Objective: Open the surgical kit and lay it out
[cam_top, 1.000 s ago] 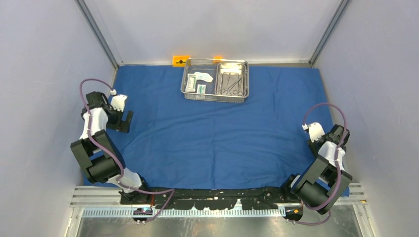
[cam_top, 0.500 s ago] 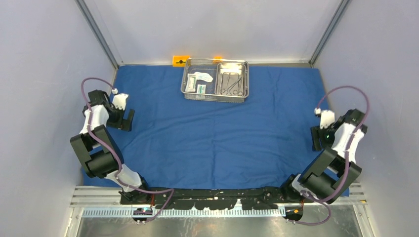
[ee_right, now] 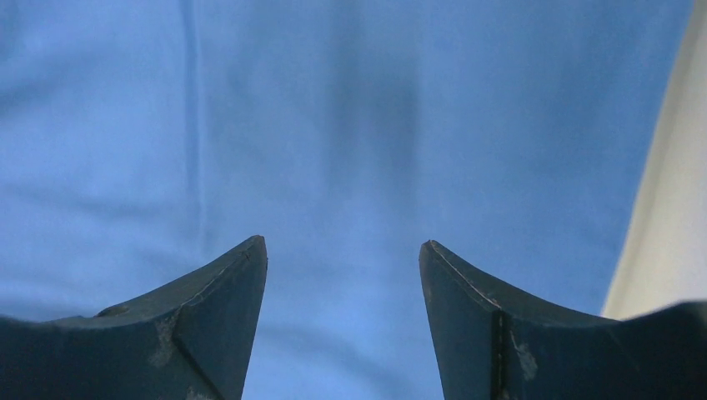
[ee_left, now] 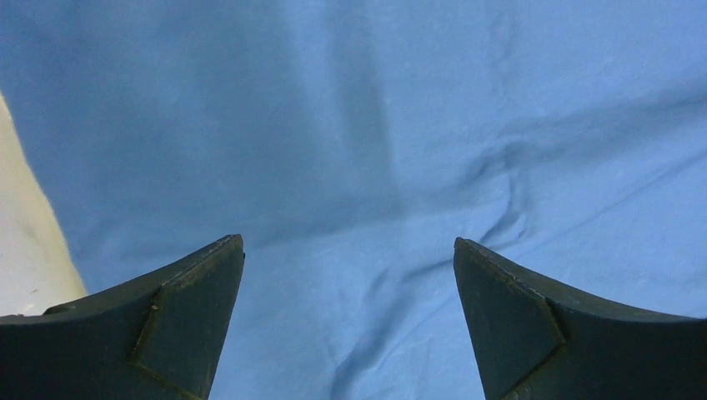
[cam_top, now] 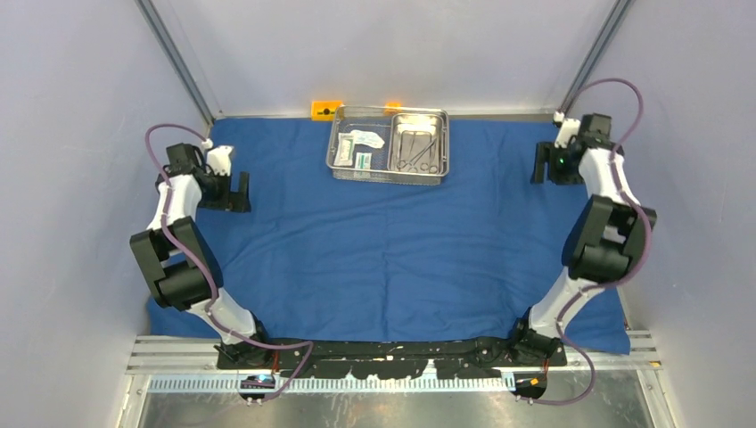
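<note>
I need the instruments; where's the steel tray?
Top view: the steel tray sits in the mesh basket, right half, at the far edge of the blue cloth.

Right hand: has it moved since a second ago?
Yes. The right hand went away from its base toward the far side, and is now level with the mesh basket.

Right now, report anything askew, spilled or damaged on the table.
Nothing stands out. The blue wrap lies spread flat with only soft creases; the mesh basket sits upright at its far edge, packets and tray inside it, nothing spilled.
</note>
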`<state>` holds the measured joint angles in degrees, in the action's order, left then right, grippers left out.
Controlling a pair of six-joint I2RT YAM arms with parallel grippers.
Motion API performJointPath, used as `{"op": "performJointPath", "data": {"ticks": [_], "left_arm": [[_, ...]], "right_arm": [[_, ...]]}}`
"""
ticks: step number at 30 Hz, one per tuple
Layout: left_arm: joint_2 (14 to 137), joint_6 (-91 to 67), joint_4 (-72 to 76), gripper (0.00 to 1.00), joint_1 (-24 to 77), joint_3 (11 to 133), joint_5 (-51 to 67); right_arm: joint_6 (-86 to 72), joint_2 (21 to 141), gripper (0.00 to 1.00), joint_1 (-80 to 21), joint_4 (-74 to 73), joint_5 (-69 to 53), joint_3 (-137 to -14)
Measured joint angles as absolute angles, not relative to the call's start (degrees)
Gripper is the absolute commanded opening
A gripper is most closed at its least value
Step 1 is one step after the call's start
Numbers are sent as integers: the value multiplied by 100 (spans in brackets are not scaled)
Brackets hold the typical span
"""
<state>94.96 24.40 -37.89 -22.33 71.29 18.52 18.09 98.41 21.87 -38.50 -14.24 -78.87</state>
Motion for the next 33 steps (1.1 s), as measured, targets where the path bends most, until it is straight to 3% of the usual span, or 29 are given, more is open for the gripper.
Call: {"op": "performJointPath", "data": {"ticks": [13,28,31,33], "left_arm": [[10090,1844,-3544,100,-2158,7535,2021],[10506,1662,-3542,100,-2147,8079,1951],[10597,1649,-3553,100,-2147,8226,1946],[10685,1638,-3557,100,-2147,8340,1944]], "right_arm": [[191,13209,72,1229,-3385,-884,-11030],[-283,13681,69,622,-3103,-443,-11629],[-226,13952,64,519,-3109,-165,-11878],[-172,14051,55,469,-3116,-16,-12027]]}}
